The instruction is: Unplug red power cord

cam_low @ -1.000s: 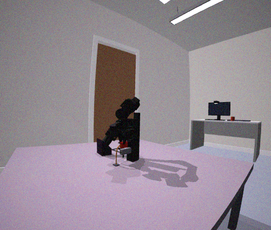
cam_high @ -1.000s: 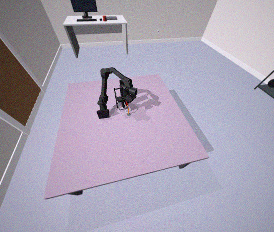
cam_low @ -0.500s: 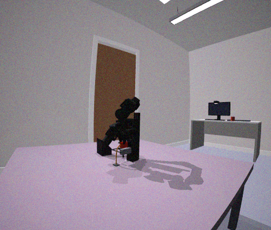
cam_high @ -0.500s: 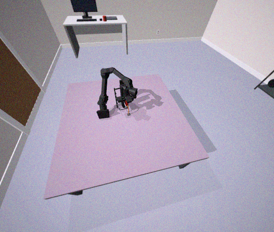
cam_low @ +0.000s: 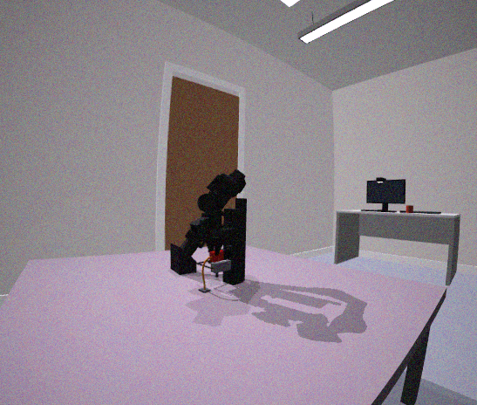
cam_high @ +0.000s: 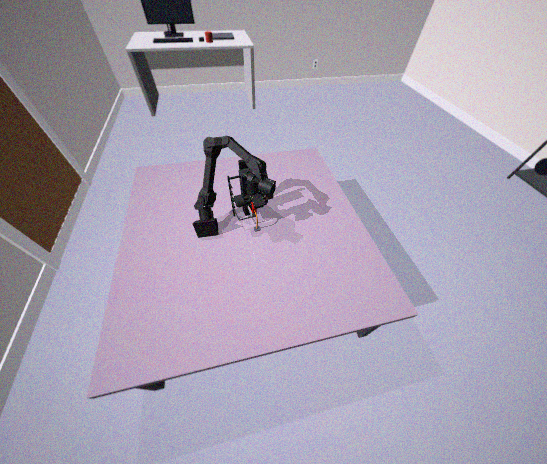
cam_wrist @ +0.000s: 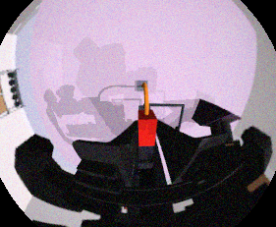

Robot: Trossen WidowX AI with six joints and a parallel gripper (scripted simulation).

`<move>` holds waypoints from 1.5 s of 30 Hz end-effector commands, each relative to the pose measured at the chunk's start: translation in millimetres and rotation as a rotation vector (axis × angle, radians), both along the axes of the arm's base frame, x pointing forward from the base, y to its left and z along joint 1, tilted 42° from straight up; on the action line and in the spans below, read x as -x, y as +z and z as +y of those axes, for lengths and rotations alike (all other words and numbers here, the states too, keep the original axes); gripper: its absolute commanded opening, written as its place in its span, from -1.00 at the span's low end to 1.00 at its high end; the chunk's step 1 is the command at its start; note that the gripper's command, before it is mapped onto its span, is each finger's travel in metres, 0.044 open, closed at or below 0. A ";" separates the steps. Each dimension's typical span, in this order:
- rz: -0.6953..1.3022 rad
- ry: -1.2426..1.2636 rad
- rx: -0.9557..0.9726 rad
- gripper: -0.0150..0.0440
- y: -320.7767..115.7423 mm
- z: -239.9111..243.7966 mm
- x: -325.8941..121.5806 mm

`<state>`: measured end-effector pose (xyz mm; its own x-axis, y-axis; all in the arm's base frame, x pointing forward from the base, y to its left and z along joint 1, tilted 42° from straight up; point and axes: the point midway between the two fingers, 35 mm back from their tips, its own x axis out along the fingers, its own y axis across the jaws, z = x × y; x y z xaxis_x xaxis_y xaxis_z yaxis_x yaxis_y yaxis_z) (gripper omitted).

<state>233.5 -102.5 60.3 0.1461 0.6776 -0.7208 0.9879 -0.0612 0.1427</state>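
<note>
Surface: broad pale-pink square table top (cam_high: 244, 300) on dark legs, carrying arm and strip.
Arm: black six-joint arm (cam_high: 214, 170), base at 9 o'clock of the plug in the top view, elbow raised, wrist folded down over the strip.
Nearby: black upright post (cam_low: 238, 240) just beside the strip; white desk (cam_high: 190, 45) with a dark monitor at 12 o'clock, well apart.
Strip: small grey box-shaped power strip (cam_low: 221, 264), under the wrist.
Hand: hand (cam_wrist: 146, 151) pointing down, fingers clamped on the plug.
Plug: red block-shaped plug (cam_wrist: 146, 132), between the fingers.
Cord: thin orange-red cord (cam_low: 204, 272), curving from plug to a small grey end piece (cam_low: 204, 290) on the surface.
Writing: none legible.
</note>
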 end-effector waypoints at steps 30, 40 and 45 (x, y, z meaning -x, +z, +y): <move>0.001 -0.015 0.051 0.93 -28.0 -50.7 -2.0; 0.001 -0.015 0.053 1.00 -49.3 -88.3 -1.0; 0.001 -0.015 0.053 1.00 -49.3 -88.3 -1.0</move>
<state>234.8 -190.5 13.0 0.1615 0.6330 -0.7571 0.9861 -0.0733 0.1490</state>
